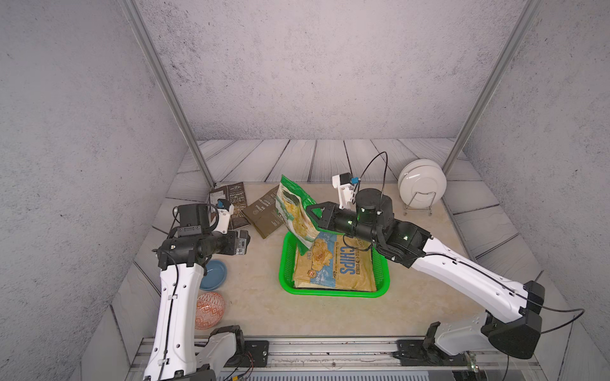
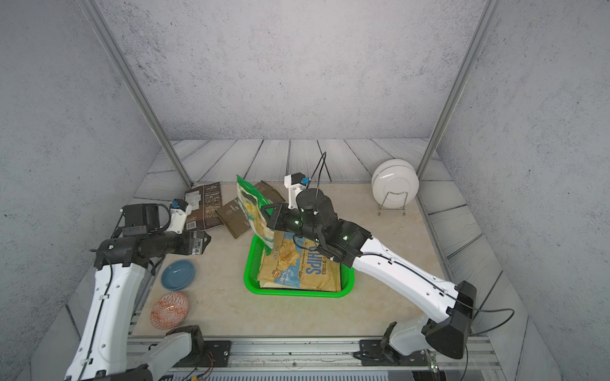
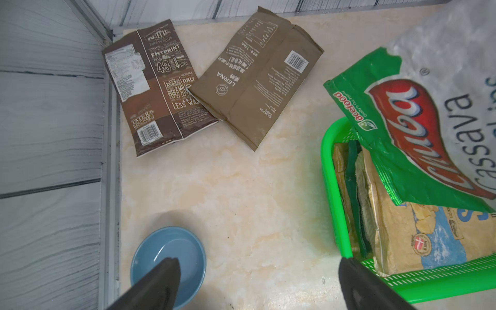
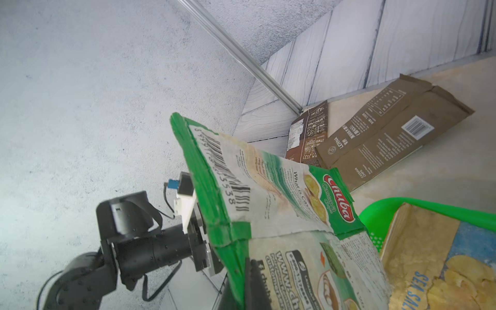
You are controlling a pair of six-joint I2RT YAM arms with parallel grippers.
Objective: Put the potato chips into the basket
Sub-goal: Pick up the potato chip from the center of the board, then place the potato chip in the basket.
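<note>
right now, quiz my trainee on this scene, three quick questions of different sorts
1. True or false: the right end effector is shut on the green bag.
2. How many bags lie on the table outside the basket?
3. The left end effector is: A open and empty, B shut on a bag, C shut and empty.
Key: 1 true. 2 two, the brown bag and the olive bag. 3 A.

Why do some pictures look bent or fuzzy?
In both top views the metal posts splay outward: wide-angle distortion, otherwise sharp. In the left wrist view the left gripper, near the lens, is soft-edged, the brown bag's print crisp. In the right wrist view the green bag blurs nearest the lens.
</note>
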